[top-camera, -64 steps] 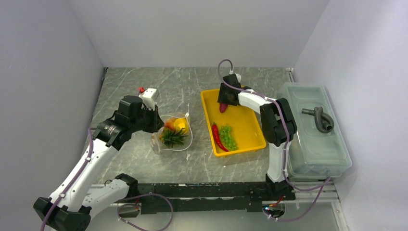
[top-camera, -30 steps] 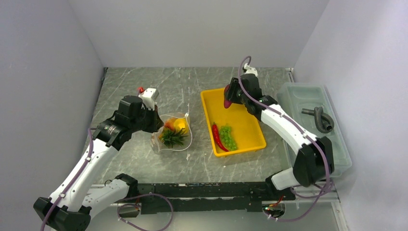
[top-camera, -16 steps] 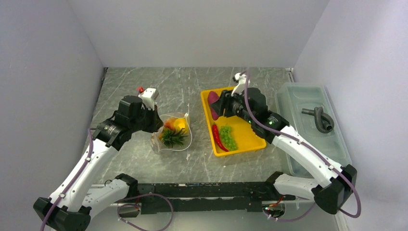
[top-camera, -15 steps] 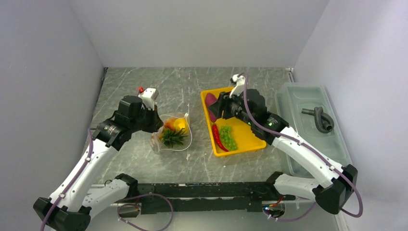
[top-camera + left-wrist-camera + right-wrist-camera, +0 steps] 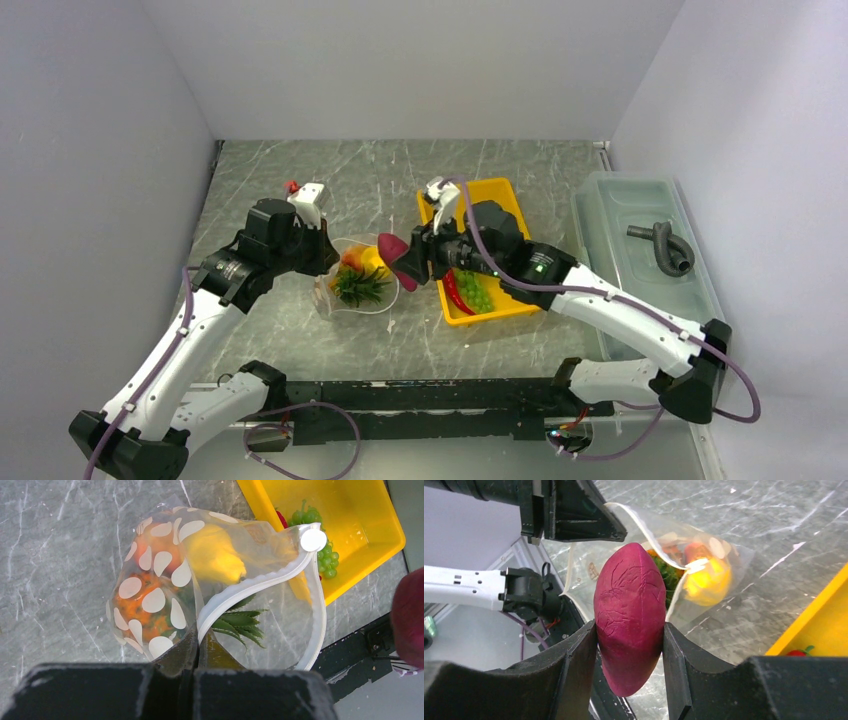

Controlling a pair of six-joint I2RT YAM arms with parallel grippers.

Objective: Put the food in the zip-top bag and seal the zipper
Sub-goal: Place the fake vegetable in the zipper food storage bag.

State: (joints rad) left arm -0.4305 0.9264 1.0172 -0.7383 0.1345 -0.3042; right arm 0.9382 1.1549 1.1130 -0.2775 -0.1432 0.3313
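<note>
The zip-top bag [image 5: 340,300] lies on the table with its mouth open, holding the peach [image 5: 160,547], the yellow pear [image 5: 217,555] and the pineapple [image 5: 145,607]. My left gripper [image 5: 199,640] is shut on the bag's mouth edge with its white zipper [image 5: 250,582]. My right gripper [image 5: 412,262] is shut on the purple eggplant-like piece [image 5: 630,612] and holds it in the air just right of the bag's mouth. The red chilli [image 5: 452,288] and the green grapes [image 5: 474,290] lie in the yellow tray [image 5: 500,195].
A translucent lidded bin [image 5: 650,270] with a grey hose piece on its lid stands at the right. A small red thing [image 5: 293,186] sits on the white mount of my left gripper. Grey walls close in the table on three sides.
My right gripper lifted the purple piece out of the tray's far end and carried it left to the bag's mouth. My left gripper and the bag have stayed put.
</note>
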